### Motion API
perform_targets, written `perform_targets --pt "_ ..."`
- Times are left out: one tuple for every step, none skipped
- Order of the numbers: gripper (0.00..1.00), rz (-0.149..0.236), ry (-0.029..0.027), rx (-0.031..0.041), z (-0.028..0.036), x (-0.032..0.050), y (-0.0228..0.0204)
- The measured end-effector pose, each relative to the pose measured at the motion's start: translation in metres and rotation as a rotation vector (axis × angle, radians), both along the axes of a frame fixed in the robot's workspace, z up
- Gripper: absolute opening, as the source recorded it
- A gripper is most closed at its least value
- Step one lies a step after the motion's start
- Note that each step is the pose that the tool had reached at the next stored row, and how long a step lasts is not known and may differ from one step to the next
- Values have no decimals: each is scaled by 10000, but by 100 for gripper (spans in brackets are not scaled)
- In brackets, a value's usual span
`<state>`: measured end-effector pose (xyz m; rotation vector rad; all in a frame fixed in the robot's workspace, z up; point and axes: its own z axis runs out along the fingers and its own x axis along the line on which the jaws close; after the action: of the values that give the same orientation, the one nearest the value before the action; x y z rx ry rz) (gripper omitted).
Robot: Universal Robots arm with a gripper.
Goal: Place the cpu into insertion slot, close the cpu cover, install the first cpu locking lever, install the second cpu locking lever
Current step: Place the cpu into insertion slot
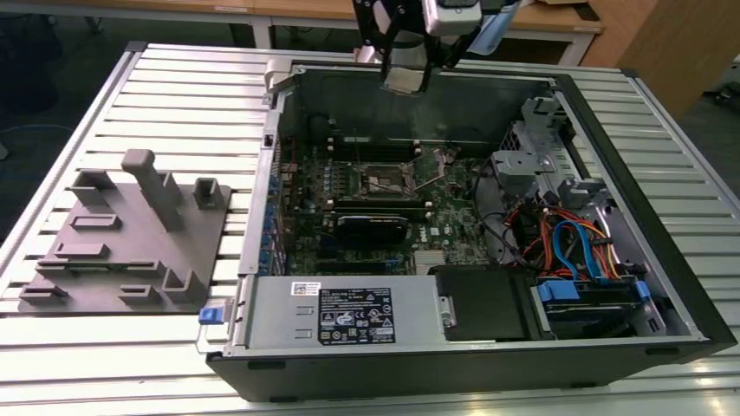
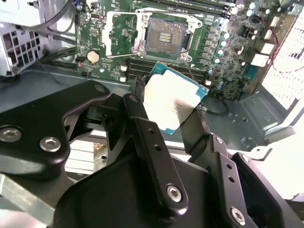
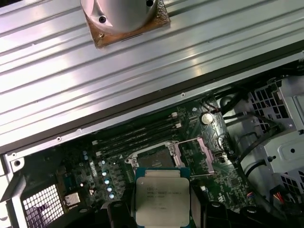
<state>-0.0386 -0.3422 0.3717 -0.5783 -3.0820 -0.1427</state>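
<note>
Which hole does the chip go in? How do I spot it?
Look inside the open computer case at the green motherboard. On it sits the insertion slot, a small black square with a silvery rim. The memory slots beside it are long and thin, not square.

In the second wrist view, the fingers (image 2: 147, 137) cover two opposite edges of the cpu (image 2: 173, 102), and the gripper (image 2: 168, 99) runs off the picture's edge. In the first wrist view, the cpu (image 3: 162, 197) hides the near rim of the slot (image 3: 153, 156), and the fingers (image 3: 202, 216) are cut off. In the exterior view, the arm (image 1: 422, 17) is cut off at the top. The wrist views show that the slot's cover is open.
</note>
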Motion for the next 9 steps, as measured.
perform_targets --pt "54 -164 0 0 -1 0 0" --pt "54 -340 0 1 -2 0 0" --pt "54 -526 -1 0 -3 0 0" --pt "54 -701 0 1 -4 0 0" --pt "54 -885 0 1 -6 0 0" --pt "54 -1066 0 1 -7 0 0" --pt "54 -1240 -1 1 -8 0 0" --pt "54 -1420 0 2 -9 0 0" --pt "54 -1615 -1 2 -11 0 0"
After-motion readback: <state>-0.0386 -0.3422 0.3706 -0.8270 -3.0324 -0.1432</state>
